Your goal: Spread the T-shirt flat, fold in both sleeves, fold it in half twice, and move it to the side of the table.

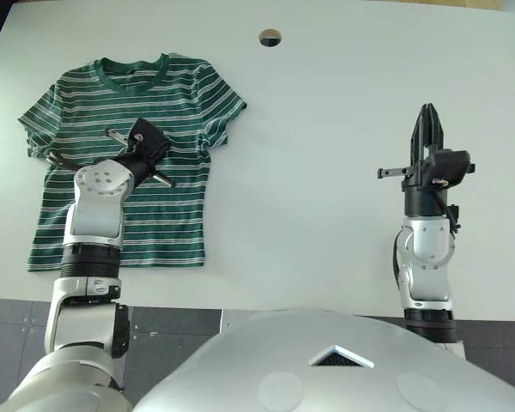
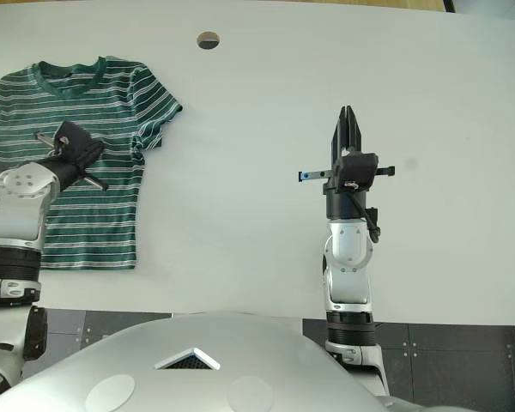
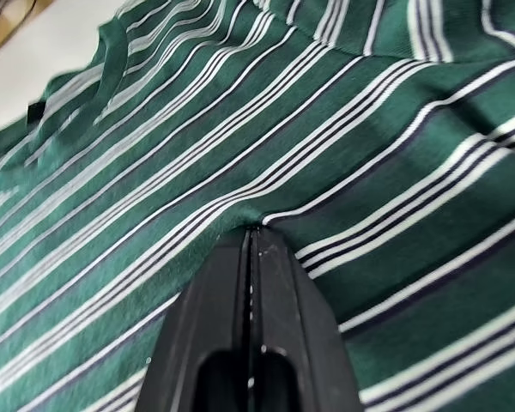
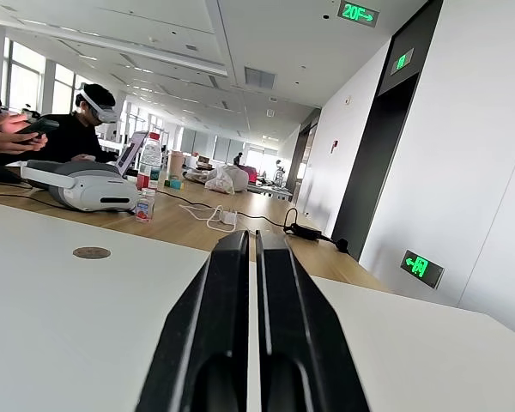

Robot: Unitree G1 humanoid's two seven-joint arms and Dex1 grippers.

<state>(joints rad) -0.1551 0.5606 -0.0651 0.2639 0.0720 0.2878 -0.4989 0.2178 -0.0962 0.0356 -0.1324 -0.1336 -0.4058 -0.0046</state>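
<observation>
The green T-shirt (image 1: 167,94) with white stripes lies spread face up on the left part of the white table (image 1: 326,172), both sleeves out to the sides. My left gripper (image 1: 144,130) is over the shirt's chest, pointing down at it. In the left wrist view its fingers (image 3: 251,232) are shut, their tips touching the fabric (image 3: 369,129) where a small crease starts. My right gripper (image 2: 347,113) points forward over the bare right half of the table, well away from the shirt. It is shut with nothing in it (image 4: 248,233).
A small round hole (image 1: 269,38) sits in the tabletop near the far edge, right of the shirt's collar. Bare tabletop stretches between the shirt and the right arm. The table's front edge (image 1: 240,305) runs just below the shirt's hem.
</observation>
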